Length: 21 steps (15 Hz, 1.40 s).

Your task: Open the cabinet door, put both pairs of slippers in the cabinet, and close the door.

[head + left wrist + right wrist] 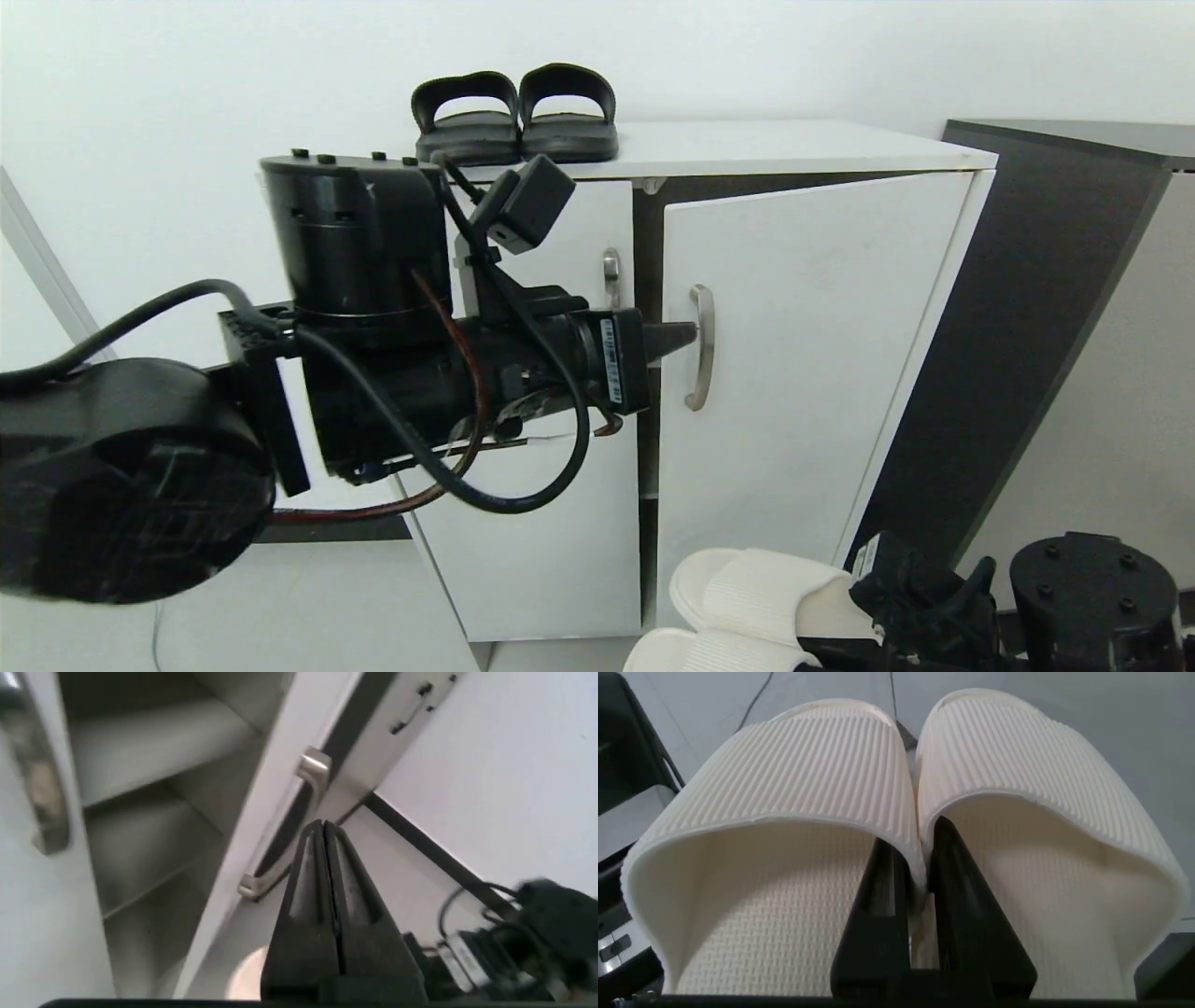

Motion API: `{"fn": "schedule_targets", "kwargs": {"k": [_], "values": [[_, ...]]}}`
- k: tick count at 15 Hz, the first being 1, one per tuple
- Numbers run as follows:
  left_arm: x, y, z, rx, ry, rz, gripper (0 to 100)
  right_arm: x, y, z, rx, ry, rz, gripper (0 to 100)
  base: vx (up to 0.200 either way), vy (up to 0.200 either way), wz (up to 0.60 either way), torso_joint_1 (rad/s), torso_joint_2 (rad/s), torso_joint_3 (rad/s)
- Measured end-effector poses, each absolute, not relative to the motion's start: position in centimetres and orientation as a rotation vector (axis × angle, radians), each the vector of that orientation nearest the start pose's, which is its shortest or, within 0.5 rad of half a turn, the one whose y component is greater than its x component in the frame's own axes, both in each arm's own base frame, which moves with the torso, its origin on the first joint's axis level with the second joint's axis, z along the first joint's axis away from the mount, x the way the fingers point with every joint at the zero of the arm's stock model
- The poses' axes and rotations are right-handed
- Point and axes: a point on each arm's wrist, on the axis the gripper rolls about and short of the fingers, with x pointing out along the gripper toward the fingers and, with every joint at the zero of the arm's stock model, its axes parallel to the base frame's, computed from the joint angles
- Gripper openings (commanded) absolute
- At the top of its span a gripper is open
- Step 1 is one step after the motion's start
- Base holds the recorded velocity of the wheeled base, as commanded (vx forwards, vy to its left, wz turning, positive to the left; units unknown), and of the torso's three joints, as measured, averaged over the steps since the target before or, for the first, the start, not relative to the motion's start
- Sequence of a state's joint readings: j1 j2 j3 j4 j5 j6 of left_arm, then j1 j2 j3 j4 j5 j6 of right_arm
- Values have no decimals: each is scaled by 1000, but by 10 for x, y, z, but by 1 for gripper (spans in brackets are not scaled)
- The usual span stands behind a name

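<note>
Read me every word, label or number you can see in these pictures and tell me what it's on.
No text is legible.
White sticker on the left arm, near the door handle: dark print, too small to read.
White tag on the right arm, beside the white slippers: too small to read.
Cabinet and black slippers: no print visible.

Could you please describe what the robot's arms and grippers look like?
Both arms are black. The left arm has a bulky cylindrical joint, looping black cables, one brownish cable, a boxy camera and a white label strip. The left gripper has flat black fingers tapering to a point. The right arm shows a round, screw-topped housing.
</note>
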State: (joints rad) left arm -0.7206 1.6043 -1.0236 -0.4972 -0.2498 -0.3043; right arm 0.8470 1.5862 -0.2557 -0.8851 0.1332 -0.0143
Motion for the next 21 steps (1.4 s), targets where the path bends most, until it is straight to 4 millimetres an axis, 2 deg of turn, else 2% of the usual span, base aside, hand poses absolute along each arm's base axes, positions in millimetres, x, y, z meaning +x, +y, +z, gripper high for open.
{"fn": "schedule_targets", "kwargs": {"k": [3,6,10,15,18,21], "values": [[205,-187,258,-262,233,-946,0,133,161,102,-186,433,985,0,0,0,0,0,0,0],[206,-176,256,-264,234,-923,0,131,162,102,-191,434,994,0,0,0,0,0,0,0],[226,-188,255,-289,143,-922,0,126,163,100,-200,431,1017,0,0,0,0,0,0,0],[260,-202,245,-328,164,-891,0,117,163,98,-211,436,1053,0,0,0,0,0,0,0],[268,-209,235,-323,190,-889,0,110,162,93,-229,457,1077,0,0,0,0,0,0,0],[270,-211,232,-322,194,-880,0,107,162,91,-238,467,1086,0,-200,0,0,2,1,2]]}}
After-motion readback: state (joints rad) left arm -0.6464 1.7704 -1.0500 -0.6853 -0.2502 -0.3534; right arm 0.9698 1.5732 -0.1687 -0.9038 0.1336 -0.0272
